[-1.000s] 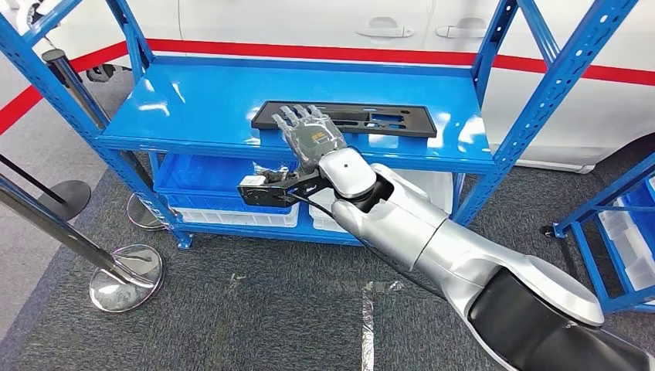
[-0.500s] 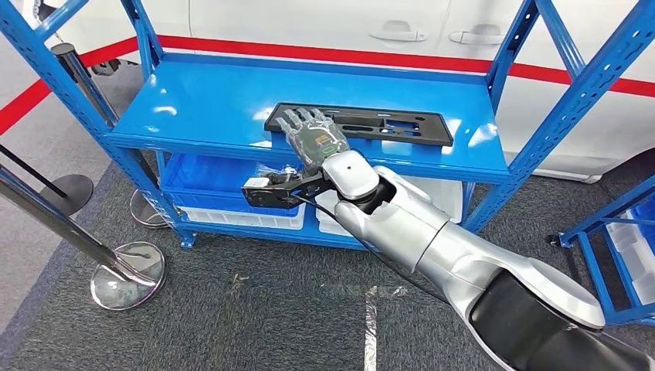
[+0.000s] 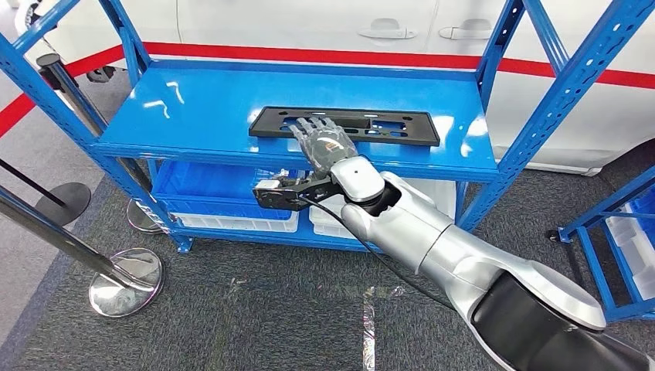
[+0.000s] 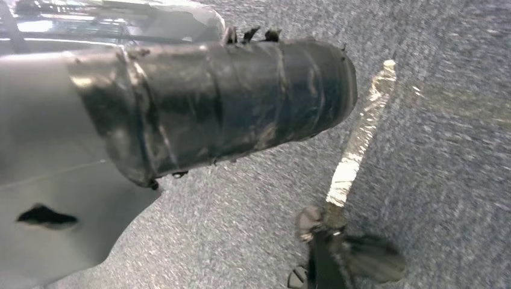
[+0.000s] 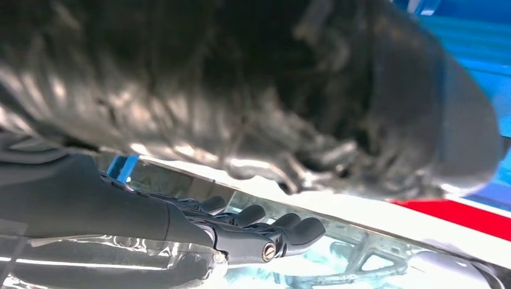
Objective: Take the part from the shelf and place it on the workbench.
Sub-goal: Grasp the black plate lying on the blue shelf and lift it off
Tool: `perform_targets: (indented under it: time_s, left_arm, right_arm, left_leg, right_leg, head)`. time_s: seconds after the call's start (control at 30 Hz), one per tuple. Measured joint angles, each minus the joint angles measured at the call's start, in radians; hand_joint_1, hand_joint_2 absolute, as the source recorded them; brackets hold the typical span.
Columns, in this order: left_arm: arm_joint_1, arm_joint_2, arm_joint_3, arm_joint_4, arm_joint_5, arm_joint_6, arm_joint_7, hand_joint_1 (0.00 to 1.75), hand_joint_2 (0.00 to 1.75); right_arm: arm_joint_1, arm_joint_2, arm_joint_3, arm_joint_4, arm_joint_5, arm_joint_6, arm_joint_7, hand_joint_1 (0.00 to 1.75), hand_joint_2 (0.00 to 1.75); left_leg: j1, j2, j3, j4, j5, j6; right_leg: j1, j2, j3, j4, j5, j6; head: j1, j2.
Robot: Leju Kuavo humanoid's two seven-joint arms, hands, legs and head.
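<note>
A long flat black part [image 3: 390, 128] with cut-outs lies on the top board of the blue shelf [image 3: 193, 108], near its front edge. My right hand [image 3: 328, 142] reaches in over the part's left half, palm down, with fingers stretched forward and spread; nothing is held. The right wrist view shows those dark fingers [image 5: 265, 232] extended side by side. Whether they touch the part I cannot tell. In the left wrist view my left hand [image 4: 217, 102] hangs above the grey carpet as a dark taped thumb, its fingers hidden.
Blue and white bins [image 3: 224, 197] sit on the lower shelf. Chrome-based barrier posts [image 3: 123, 278] stand at the left. A white car [image 3: 332, 27] with a red stripe is behind the shelf, and another blue rack [image 3: 618, 232] is at the right. Tape [image 3: 369, 317] marks the carpet.
The view shook slightly. My right hand has moved a little to the right along the part, and its fingers now lie less far over it.
</note>
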Motion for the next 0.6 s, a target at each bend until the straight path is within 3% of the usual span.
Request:
perform_targets:
  time_s: [0.23, 0.37, 0.47, 0.5, 0.57, 0.6]
  left_arm:
    - [0.0, 0.0, 0.0, 0.0, 0.0, 0.0, 0.0, 0.0, 0.0]
    - [0.0, 0.0, 0.0, 0.0, 0.001, 0.0, 0.0, 0.0, 0.0]
    - [-0.003, 0.0, 0.0, 0.0, 0.003, 0.002, 0.0, 0.0, 0.0]
    - [-0.003, 0.0, 0.0, 0.0, 0.005, 0.004, 0.0, 0.0, 0.0]
    - [-0.002, -0.001, 0.001, 0.0, 0.012, 0.006, 0.0, 0.0, 0.0]
    - [-0.003, -0.001, 0.001, 0.0, 0.014, 0.006, 0.0, 0.0, 0.0]
  right_arm:
    - [0.0, -0.001, 0.0, 0.001, 0.0, 0.0, 0.0, 0.0, 0.0]
    - [0.0, -0.003, 0.0, 0.003, 0.0, 0.0, 0.001, 0.0, 0.0]
    - [0.001, -0.01, 0.0, 0.01, -0.001, 0.003, 0.008, 0.0, 0.0]
    - [0.003, -0.018, 0.0, 0.016, -0.002, 0.005, 0.013, 0.0, 0.0]
    - [0.006, -0.042, 0.0, 0.031, -0.006, 0.013, 0.026, 0.0, 0.0]
    - [0.006, -0.051, 0.0, 0.037, -0.008, 0.016, 0.028, 0.0, 0.0]
  left_leg:
    - [0.0, 0.001, 0.009, -0.024, 0.008, 0.0]
    - [-0.004, -0.001, 0.022, -0.042, -0.01, 0.003]
    - [-0.008, -0.004, 0.032, -0.057, -0.012, 0.018]
    - [-0.007, -0.004, 0.037, -0.059, -0.013, 0.029]
    - [-0.004, -0.004, 0.054, -0.063, -0.023, 0.045]
    - [-0.006, -0.005, 0.057, -0.059, -0.031, 0.046]
  right_leg:
    - [0.0, 0.0, 0.001, 0.001, -0.002, 0.001]
    - [0.003, 0.0, 0.0, 0.002, -0.005, 0.006]
    - [0.006, 0.001, -0.004, 0.006, -0.008, 0.017]
    - [0.005, 0.0, -0.043, 0.078, -0.038, 0.025]
    - [0.002, -0.002, -0.072, 0.103, -0.021, 0.032]
    - [0.003, -0.002, -0.081, 0.1, -0.009, 0.031]
  head:
    - [0.0, 0.0]
    - [0.001, 0.0]
    - [0.002, 0.0]
    - [0.004, 0.0]
    - [0.007, 0.0]
    - [0.009, 0.0]
